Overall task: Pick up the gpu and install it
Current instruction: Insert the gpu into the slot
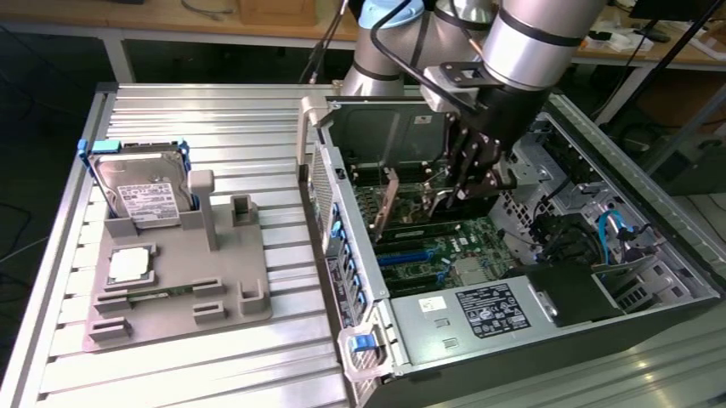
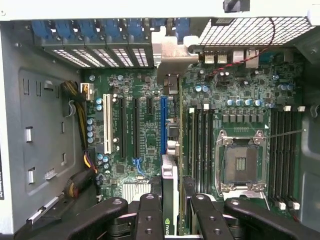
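Pincer [image 2: 172,220]: clamped on the gpu [image 2: 169,192] — a finger each side.
Gpu: edge-on, over the motherboard [image 2: 140,135], near its blue slot [image 2: 163,125].
Case [image 1: 340,195]: open — motherboard inside.

The black gripper [image 2: 174,210] frames the gpu [image 2: 169,187], dark green with a silvery tip, and just ahead the green motherboard [image 2: 145,150] carries a blue slot [image 2: 163,125] and a white slot [image 2: 107,122].

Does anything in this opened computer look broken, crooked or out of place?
Nothing looks broken or spilled. One oddity: the processor socket sits empty, while the processor chip lies outside on the grey holder. The pincer holds the gpu edge-on over the motherboard, not visibly askew.
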Available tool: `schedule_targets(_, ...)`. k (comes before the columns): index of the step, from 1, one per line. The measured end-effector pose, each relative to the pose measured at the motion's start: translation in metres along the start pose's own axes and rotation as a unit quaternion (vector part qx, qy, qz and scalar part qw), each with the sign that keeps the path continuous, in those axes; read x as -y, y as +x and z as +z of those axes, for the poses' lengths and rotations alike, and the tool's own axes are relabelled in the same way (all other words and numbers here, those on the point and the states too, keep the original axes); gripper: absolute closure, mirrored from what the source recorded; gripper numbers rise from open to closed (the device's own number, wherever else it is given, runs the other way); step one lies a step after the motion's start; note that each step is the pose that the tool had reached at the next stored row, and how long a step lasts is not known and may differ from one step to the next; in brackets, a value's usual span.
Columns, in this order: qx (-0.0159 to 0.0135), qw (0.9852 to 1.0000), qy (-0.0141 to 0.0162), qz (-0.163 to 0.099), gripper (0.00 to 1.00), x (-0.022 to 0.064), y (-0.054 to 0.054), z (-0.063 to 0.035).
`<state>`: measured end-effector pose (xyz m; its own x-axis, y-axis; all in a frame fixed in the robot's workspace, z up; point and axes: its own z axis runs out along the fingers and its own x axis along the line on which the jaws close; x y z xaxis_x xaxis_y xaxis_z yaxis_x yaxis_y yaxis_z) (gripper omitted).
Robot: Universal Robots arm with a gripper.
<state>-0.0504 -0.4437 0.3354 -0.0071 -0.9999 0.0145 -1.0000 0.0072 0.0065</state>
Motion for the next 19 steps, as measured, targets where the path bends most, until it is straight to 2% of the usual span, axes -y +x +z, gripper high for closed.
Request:
schedule_targets(8,-0.0001,1.0000,-0.0001,0.000,0.73,-0.0024,0.011,0.0050)
schedule_targets(13,0.0000,1.0000,0.0000,0.000,0.73,-0.0107,0.012,0.0135)
schedule_targets(19,0.0000,1.0000,0.0000,0.000,0.73,-0.0142,0.012,0.0208)
